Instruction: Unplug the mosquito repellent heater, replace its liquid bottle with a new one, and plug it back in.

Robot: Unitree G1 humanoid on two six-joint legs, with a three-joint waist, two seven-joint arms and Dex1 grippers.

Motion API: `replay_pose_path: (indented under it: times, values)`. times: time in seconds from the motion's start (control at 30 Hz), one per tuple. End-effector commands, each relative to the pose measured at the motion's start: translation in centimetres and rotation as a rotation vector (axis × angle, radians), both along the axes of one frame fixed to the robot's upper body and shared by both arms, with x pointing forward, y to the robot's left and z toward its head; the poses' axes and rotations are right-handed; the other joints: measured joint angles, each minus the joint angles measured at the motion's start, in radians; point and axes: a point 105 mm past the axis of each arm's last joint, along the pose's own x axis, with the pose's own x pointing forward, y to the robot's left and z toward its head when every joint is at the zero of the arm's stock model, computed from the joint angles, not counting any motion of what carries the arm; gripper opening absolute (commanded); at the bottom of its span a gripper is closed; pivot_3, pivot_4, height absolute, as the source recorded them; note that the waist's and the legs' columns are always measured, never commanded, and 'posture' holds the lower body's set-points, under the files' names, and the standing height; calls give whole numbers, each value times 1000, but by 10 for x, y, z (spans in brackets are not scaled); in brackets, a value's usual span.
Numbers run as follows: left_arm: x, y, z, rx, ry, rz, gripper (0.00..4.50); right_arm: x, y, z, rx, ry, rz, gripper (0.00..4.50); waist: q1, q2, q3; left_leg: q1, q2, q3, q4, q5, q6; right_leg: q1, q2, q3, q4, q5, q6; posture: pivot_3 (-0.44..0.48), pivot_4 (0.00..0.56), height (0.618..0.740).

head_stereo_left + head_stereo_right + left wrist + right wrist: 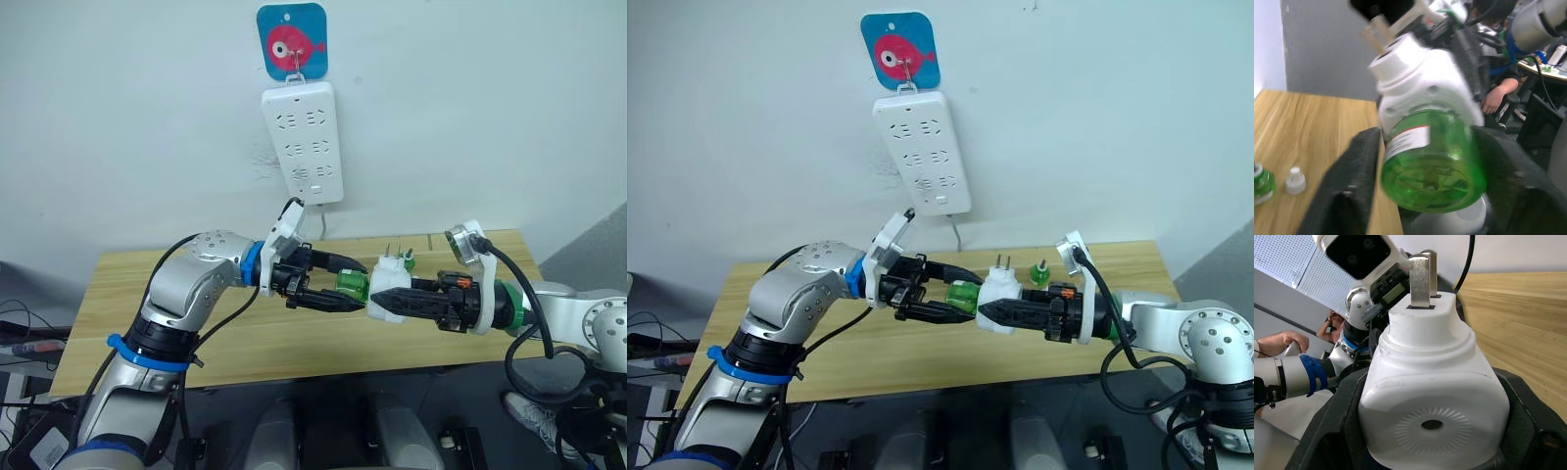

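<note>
The mosquito repellent heater [390,279] is a white rounded unit held in the air above the table, its two metal prongs pointing up. My right gripper [384,290] is shut on its body, one finger on each side [1432,396]. A green liquid bottle [351,286] sticks out of the heater toward my left arm. My left gripper [359,285] is half open around this bottle, its black fingers [1349,191] on both sides of it [1432,166]. Another green bottle [1040,273] stands on the table behind the heater, with a small white cap [1295,180] beside it.
A long white power strip [304,142] hangs on the wall from a hook with a fish sticker, its cord dropping behind the wooden table [118,304]. A person's hand [1496,100] shows beyond the table's end.
</note>
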Motion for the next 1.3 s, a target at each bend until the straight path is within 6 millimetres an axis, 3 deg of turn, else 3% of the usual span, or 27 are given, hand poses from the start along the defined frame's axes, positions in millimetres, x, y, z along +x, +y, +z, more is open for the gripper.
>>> replay_pose_path:
  times: [0.03, 0.13, 0.53, 0.87, 1.07, 1.3]
  values:
    - [3, 13, -7, 90, 102, 34, 3913, -6, 2, 22, -10, -160, 50, 3016, -1, 0, 0, 0, 0, 0, 0, 0, 0, 0, 0, 0, 0, 0, 0, -213, 209, 740]
    - [3, 17, -3, 90, 173, 46, 3913, -5, 2, 25, -36, -216, 61, 3016, -1, 0, 0, 0, 1, 0, 0, 0, 0, -1, 1, 0, 0, 0, 0, -213, 209, 740]
    - [-4, 2, 22, -56, 230, 24, 3913, -7, 5, 19, -74, -283, 90, 3016, 2, 0, 0, 0, 0, -1, 0, 0, 0, 0, -1, 0, 1, 0, 0, -213, 209, 740]
    - [-10, -3, 15, -43, 223, -6, 3913, -8, 6, 20, -62, -281, 95, 3016, 1, 0, 0, 0, 0, 0, 0, 0, 0, 0, -1, 0, 1, 0, 0, -215, 207, 740]
    - [-12, -5, 14, -52, 230, -18, 2395, -9, 8, 22, -54, -286, 98, 3016, 1, 0, 0, 0, 0, 0, 0, 0, 0, 0, -1, 0, 1, 0, 0, -215, 206, 740]
    - [-10, -3, 14, -55, 237, -18, 2300, -13, 8, 21, -65, -284, 109, 3016, 1, 0, 0, 0, 0, 0, 0, 0, 0, 0, -1, 0, 1, 0, 0, -214, 205, 740]
